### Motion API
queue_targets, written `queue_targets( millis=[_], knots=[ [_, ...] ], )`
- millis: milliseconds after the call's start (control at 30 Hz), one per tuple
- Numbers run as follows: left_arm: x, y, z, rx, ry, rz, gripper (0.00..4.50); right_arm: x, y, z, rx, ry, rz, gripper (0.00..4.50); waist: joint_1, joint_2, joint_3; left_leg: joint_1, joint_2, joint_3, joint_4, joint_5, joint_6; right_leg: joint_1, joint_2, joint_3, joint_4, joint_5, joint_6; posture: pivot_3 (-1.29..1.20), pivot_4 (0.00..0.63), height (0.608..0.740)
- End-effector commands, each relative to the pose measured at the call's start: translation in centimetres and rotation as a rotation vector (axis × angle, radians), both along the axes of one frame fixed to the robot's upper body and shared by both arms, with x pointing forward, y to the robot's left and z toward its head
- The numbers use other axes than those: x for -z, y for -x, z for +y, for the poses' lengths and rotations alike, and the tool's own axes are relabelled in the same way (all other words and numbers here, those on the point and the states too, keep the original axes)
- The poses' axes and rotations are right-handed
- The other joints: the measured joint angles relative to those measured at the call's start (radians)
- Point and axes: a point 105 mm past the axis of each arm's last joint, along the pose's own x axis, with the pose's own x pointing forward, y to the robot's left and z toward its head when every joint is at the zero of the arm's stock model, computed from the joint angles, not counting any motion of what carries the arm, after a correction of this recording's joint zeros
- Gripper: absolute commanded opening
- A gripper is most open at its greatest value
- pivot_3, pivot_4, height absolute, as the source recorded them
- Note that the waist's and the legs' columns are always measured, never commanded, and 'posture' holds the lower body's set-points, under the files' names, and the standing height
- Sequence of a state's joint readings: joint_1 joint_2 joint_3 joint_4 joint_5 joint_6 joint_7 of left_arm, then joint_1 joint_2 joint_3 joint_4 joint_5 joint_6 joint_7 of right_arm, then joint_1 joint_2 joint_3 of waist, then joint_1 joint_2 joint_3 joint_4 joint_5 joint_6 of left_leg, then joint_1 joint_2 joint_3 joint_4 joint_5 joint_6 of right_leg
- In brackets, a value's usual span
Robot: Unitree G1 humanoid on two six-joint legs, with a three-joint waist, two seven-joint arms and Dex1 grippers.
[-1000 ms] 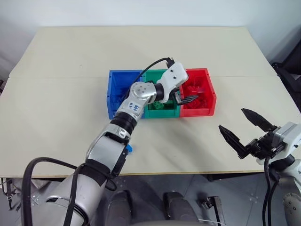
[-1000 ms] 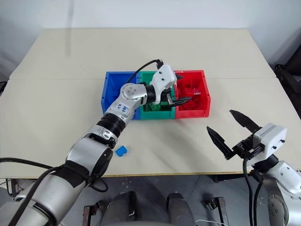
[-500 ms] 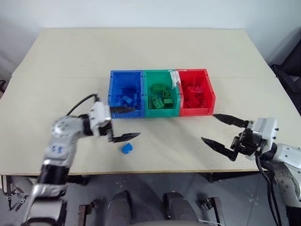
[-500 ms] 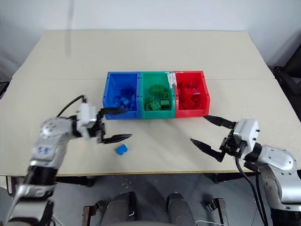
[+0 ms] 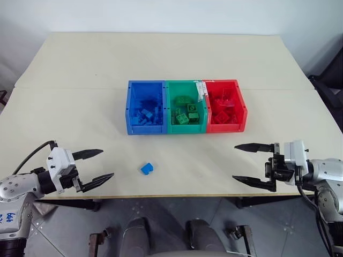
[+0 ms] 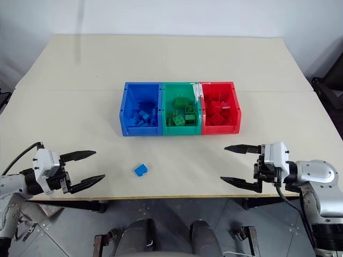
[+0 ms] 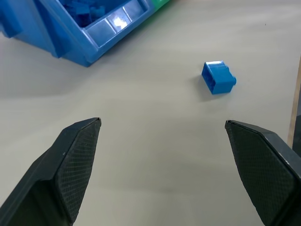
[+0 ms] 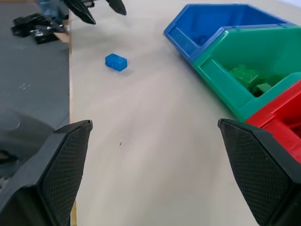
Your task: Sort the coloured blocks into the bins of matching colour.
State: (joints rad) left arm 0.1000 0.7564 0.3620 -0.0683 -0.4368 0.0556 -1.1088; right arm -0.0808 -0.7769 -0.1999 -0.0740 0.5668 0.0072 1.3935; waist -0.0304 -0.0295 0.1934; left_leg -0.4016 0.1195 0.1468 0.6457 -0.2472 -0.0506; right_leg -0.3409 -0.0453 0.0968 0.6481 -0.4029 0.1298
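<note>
One loose blue block (image 5: 146,168) lies on the table near its front edge, in front of the blue bin (image 5: 146,129). Joined to it in one row are the green bin (image 5: 186,128) and the red bin (image 5: 228,127), each holding several blocks of its own colour. My left gripper (image 5: 107,163) hovers open and empty at the front left, pointing toward the blue block (image 7: 218,77) a short way off. At the front right my right gripper (image 5: 234,162) is open and empty, pointing left across the table, well apart from the blue block (image 8: 116,62).
A white tag (image 5: 201,90) sticks up between the green and red bins. The beige table (image 5: 171,53) stretches bare behind the bins, and its front edge (image 5: 177,195) runs just below both grippers. Dark equipment (image 5: 329,85) stands past the right edge.
My left arm has pulled back from over the green and red bins to the front left corner, jaws still open. The right gripper has turned to point left.
</note>
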Motion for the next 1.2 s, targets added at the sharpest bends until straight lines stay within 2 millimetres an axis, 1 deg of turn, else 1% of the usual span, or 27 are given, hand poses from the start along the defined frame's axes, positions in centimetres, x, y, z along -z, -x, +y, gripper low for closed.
queue_targets(
  millis=[33,133,200,333,400,533,600,700,800,1000,1100,1133,1200],
  knots=[
    [-0.9,0.3,-1.2,0.039,-0.04,-0.034,4.49,-0.6,0.1,-0.1,-0.024,0.017,-0.027,4.5,-0.003,0.0,0.0,0.0,0.0,0.0,0.0,0.0,0.0,0.0,0.0,0.0,0.0,0.0,0.0,0.0,0.15,0.74],
    [-1.0,0.3,-2.8,0.059,-0.038,-0.023,4.49,-0.6,0.2,0.2,-0.036,0.017,-0.028,4.5,-0.004,0.0,0.0,0.0,0.0,0.001,0.0,-0.001,0.0,0.0,0.0,0.0,-0.002,0.0,0.0,0.0,0.15,0.74],
    [-1.0,0.3,-4.5,0.057,-0.019,-0.001,4.49,-0.6,0.3,0.4,-0.042,0.014,-0.026,4.5,-0.004,0.0,0.0,0.0,0.0,0.001,-0.001,-0.001,0.0,0.001,0.0,0.0,-0.003,0.0,0.0,0.0,0.15,0.74],
    [0.2,0.7,-7.3,0.034,-0.043,0.085,4.49,-0.7,0.4,1.1,-0.071,-0.002,-0.024,4.5,-0.004,0.0,0.0,-0.001,0.0,0.001,0.0,-0.002,0.0,0.001,0.0,0.001,-0.004,0.0,0.001,0.0,0.15,0.74],
    [0.7,0.9,-8.0,0.02,-0.07,0.118,4.49,-0.8,0.5,1.5,-0.088,-0.005,-0.026,4.5,-0.004,0.0,0.0,-0.001,0.0,0.001,0.0,-0.002,0.0,0.001,0.0,0.001,-0.004,0.0,0.001,0.0,0.15,0.74],
    [1.7,0.5,-9.5,-0.04,-0.117,0.176,4.49,-0.9,0.5,2.6,-0.125,-0.002,-0.026,4.5,-0.009,0.0,0.0,-0.001,0.0,0.0,0.001,-0.001,0.0,0.001,0.001,0.001,-0.003,0.0,0.001,0.0,0.15,0.74],
    [2.4,0.3,-9.9,-0.08,-0.151,0.216,4.49,-0.9,0.4,2.8,-0.131,0.003,-0.03,4.5,-0.009,0.0,0.0,0.0,0.0,0.0,0.001,-0.001,0.0,0.001,0.001,0.001,-0.003,0.0,0.001,0.0,0.15,0.74],
    [2.8,0.0,-10.6,-0.107,-0.17,0.239,4.49,-0.8,0.4,2.7,-0.129,0.013,-0.03,4.5,-0.003,0.0,0.0,-0.001,0.0,0.0,0.001,-0.002,0.0,0.002,0.0,0.001,-0.004,0.0,0.001,0.0,0.15,0.74],
    [3.0,-0.3,-10.7,-0.117,-0.179,0.245,3.88,-0.7,0.5,2.5,-0.127,0.021,-0.027,4.5,0.002,0.0,0.0,0.0,0.0,0.0,0.002,-0.001,0.0,0.002,0.0,0.001,-0.004,0.0,0.001,0.0,0.15,0.74],
    [3.3,-1.0,-10.4,-0.132,-0.219,0.218,2.1,-0.6,0.6,2.7,-0.109,0.006,-0.032,4.5,0.002,0.0,0.0,0.0,-0.001,0.0,0.002,-0.001,0.0,0.003,0.0,0.001,-0.004,0.0,0.001,0.0,0.15,0.74],
    [3.3,-1.1,-10.6,-0.117,-0.216,0.206,1.1,-0.5,0.7,2.7,-0.104,0.004,-0.032,4.5,0.002,0.0,0.0,0.0,-0.001,0.0,0.002,-0.001,0.0,0.003,0.0,0.001,-0.004,0.0,0.001,0.0,0.15,0.74],
    [3.2,-1.1,-10.7,-0.109,-0.209,0.196,0.93,-0.5,0.7,2.7,-0.102,0.004,-0.032,4.5,0.002,0.0,0.0,0.0,-0.001,0.0,0.002,-0.001,0.0,0.003,0.0,0.001,-0.004,0.0,0.001,0.0,0.15,0.74],
    [2.6,-1.5,-10.8,-0.096,-0.177,0.157,0.93,-0.5,0.6,2.6,-0.093,0.002,-0.034,4.5,0.002,0.0,0.0,0.0,-0.001,0.0,0.002,-0.001,0.0,0.003,0.0,0.001,-0.004,0.0,0.001,0.0,0.15,0.74]
  ],
)
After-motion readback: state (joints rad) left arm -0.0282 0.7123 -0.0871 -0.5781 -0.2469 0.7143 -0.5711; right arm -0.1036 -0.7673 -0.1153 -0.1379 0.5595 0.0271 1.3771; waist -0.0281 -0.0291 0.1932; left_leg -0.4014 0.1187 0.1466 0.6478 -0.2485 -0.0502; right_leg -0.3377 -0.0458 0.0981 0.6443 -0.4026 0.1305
